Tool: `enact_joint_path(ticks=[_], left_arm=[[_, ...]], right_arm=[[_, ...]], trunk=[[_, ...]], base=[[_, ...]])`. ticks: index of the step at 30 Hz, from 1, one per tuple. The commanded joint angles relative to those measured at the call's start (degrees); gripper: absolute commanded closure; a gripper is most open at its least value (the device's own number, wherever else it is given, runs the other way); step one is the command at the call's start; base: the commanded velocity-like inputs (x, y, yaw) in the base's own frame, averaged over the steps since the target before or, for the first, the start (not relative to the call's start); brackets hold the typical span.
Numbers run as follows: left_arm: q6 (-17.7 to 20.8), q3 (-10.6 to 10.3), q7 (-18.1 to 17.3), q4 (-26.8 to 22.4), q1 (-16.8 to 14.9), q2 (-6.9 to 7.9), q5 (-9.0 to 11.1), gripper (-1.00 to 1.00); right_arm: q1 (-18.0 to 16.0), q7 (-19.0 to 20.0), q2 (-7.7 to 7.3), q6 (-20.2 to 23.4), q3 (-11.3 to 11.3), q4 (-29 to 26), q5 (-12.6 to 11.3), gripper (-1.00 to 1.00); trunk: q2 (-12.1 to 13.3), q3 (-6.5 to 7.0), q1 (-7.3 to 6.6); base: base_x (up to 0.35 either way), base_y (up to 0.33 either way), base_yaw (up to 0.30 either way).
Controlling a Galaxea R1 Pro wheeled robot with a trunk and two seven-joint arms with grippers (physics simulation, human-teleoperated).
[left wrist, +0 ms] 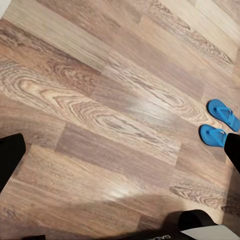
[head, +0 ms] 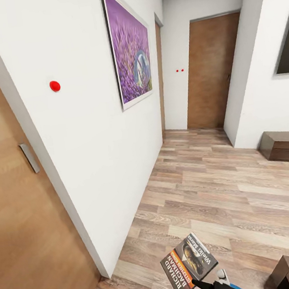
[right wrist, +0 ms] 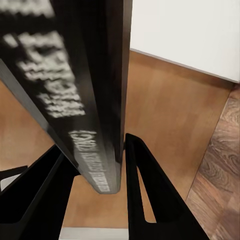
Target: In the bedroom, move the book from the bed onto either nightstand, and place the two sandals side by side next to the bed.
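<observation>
- Between the right gripper's (right wrist: 107,170) two black fingers (right wrist: 150,195) the thin dark paperback book (right wrist: 85,90), white lettering on its cover, sits clamped by its lower edge.
- From the head view that book (head: 188,264) hangs over the wood-plank floor (head: 223,189) at about six o'clock, cover up, "RICHARD BACHMAN" readable.
- Left gripper (left wrist: 120,165): its fingers stand wide apart, holding nothing.
- Beyond them, two bright blue flip-flop sandals (left wrist: 220,125) lie close together on the planks.
- Judgement: the book is lifted but not delivered; a reddish-brown wooden corner (head: 283,277) at five o'clock may be furniture, I cannot tell what.
- Whether the sandals sit beside the bed cannot be told.
</observation>
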Motion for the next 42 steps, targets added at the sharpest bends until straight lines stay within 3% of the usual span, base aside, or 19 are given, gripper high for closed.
enact_joint_path(ticks=[1, 14, 20, 24, 29, 30, 33, 42], left_arm=[[-0.3, -0.4, -0.2, 0.1, 0.0, 0.01, 0.3, -1.0], [-0.3, -0.4, -0.2, 0.1, 0.0, -0.19, 0.3, -1.0], [-0.8, -0.4, -0.1, 0.1, 0.5, -3.38, 0.3, -1.0], [-3.8, -0.4, -0.3, 0.0, 1.4, -5.18, 0.3, -1.0], [-4.7, -0.2, -6.9, -0.3, 1.5, -5.58, 0.3, -1.0], [-4.7, -0.1, -10.7, -1.0, 1.5, -5.59, 0.3, -1.0], [-4.6, 0.0, -15.3, -4.5, 1.5, -5.61, 0.4, -1.0], [-4.5, 0.1, -16.6, -7.2, 1.5, -5.4, 0.5, -1.0]], right_arm=[[0.0, 0.2, 0.0, 0.6, -0.5, 0.0, 0.3, 1.0], [0.0, 0.2, 0.0, 0.6, -0.5, 0.0, 0.3, 1.0], [0.0, 0.2, 0.0, 0.6, -0.5, 0.0, 0.3, 1.0], [0.0, 0.2, 0.0, 0.6, -0.5, 0.0, 0.3, 1.0], [0.0, 0.2, 0.05, 0.6, -0.4, 0.1, 0.3, 1.0], [0.0, 0.2, 0.06, 0.6, -0.4, 0.1, 0.3, 1.0], [0.0, 0.2, 0.09, 0.6, -0.5, 0.1, 0.3, 1.0], [0.0, 0.2, 0.04, 0.6, -0.5, 0.1, 0.3, 1.0]], trunk=[[0.0, -0.06, 0.0], [0.0, -0.06, 0.0], [0.0, -0.06, 0.0], [0.0, -0.06, 0.0], [0.0, -0.06, 0.0], [0.0, -0.06, 0.0], [0.0, -0.06, 0.0], [0.0, -0.06, 0.0]], base=[[0.014, 0.0, 0.0], [0.235, 0.0, 0.0], [0.065, 0.0, 0.0], [0.006, 0.0, 0.0], [0.001, 0.0, 0.0], [0.0, 0.0, 0.0], [0.0, 0.0, 0.0], [0.0, 0.0, 0.0]])
